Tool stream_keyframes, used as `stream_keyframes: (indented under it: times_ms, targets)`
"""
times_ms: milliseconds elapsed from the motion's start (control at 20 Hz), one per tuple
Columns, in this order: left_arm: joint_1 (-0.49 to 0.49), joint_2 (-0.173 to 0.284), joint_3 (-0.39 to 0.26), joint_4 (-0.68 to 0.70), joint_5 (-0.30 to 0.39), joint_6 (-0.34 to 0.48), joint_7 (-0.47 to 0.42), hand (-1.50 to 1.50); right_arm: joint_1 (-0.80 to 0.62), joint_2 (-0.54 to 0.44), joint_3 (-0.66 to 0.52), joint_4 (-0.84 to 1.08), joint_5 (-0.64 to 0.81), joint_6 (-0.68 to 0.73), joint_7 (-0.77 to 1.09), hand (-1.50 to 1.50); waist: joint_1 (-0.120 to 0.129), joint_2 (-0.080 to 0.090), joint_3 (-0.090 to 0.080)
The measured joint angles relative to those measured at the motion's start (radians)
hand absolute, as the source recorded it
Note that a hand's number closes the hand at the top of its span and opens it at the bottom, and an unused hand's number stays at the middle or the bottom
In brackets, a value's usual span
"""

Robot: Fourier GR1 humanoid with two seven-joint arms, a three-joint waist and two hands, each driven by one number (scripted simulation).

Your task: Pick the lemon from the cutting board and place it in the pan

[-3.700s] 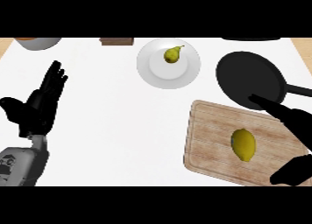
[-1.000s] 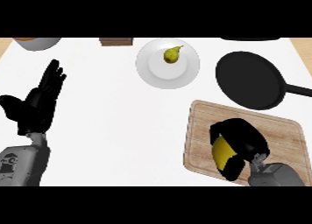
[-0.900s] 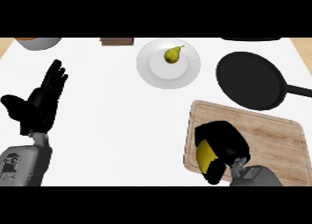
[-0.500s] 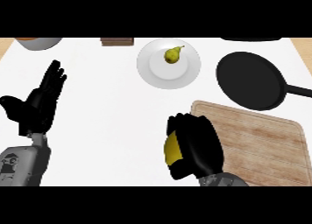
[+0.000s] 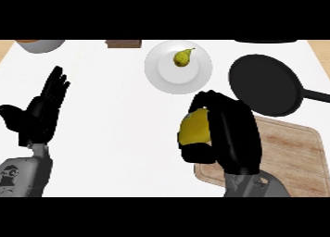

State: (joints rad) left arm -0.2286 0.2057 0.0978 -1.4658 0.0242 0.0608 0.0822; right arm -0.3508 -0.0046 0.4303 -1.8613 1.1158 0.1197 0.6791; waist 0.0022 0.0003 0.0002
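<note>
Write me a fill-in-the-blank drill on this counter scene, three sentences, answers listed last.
1. The right robot hand is curled round the ____.
2. The white plate holds a ____.
3. The black pan holds ____, and the left robot hand rests open.

Missing words: lemon; pear; nothing

The cutting board (image 5: 294,152) is pale wood with visible grain, matt. The pan (image 5: 267,83) looks dull black, smooth, without shine. The plate (image 5: 178,67) is smooth white, faintly glossy. The lemon (image 5: 193,128) has matt yellow skin. The table (image 5: 113,115) is plain, smooth white.
</note>
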Motion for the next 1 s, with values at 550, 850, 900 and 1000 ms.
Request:
stream_keyframes:
  times_ms: [550, 850, 900, 1000]
  targets:
    - [0.004, -0.001, 0.005, -0.012, 0.003, -0.01, -0.005, 0.0, -0.138, -0.145, -0.447, 0.254, -0.266, -0.129, -0.253, 1.5, 0.006, 0.004, 0.0]
    - [-0.012, -0.024, -0.018, -0.021, -0.016, 0.006, 0.013, 0.0, -0.217, -0.274, -0.58, 0.59, -0.264, -0.258, -0.468, 1.5, 0.018, 0.009, 0.001]
    - [-0.016, -0.023, -0.019, -0.024, -0.014, 0.003, 0.02, 0.0, -0.239, -0.291, -0.593, 0.652, -0.252, -0.286, -0.494, 1.5, 0.021, 0.01, 0.001]
    - [-0.019, -0.031, -0.027, -0.022, -0.021, 0.005, 0.013, 0.0, -0.274, -0.326, -0.625, 0.781, -0.242, -0.342, -0.558, 1.5, 0.028, 0.013, 0.001]
